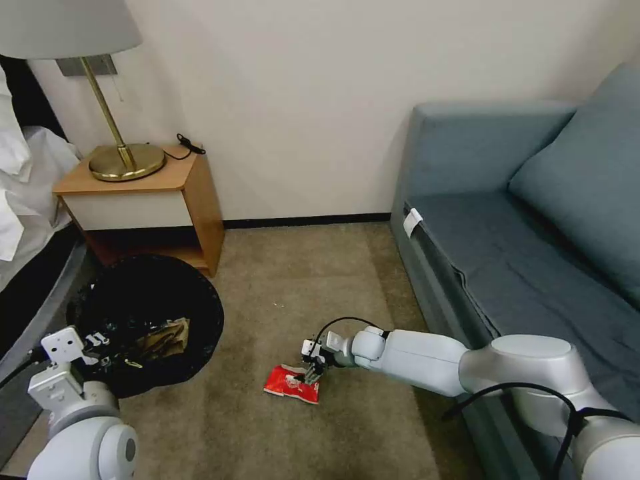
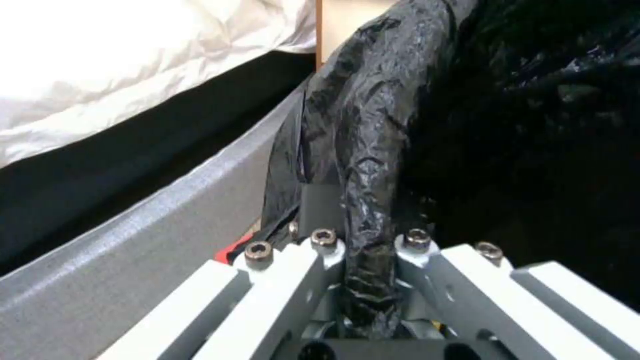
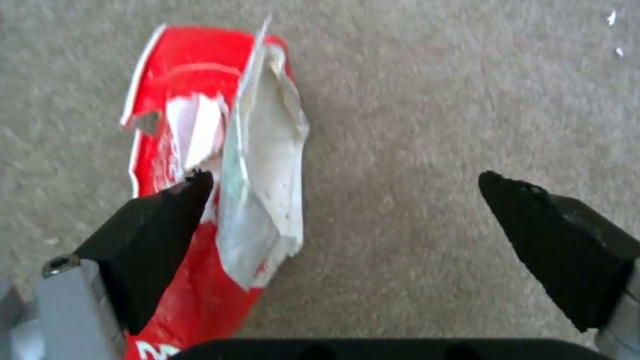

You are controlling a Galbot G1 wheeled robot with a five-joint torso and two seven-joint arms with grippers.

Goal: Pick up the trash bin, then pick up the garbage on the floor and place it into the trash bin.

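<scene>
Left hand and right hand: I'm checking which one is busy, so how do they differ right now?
The left hand is shut on the black-bagged rim of the small round trash bin, held beside the bed; the right hand is open, holding nothing. The left hand is raised off the floor, while the right hand is low over the red snack packet on the carpet. Both are white-bodied.

Red snack packet (image 3: 200, 210) partly cut off below.
</scene>
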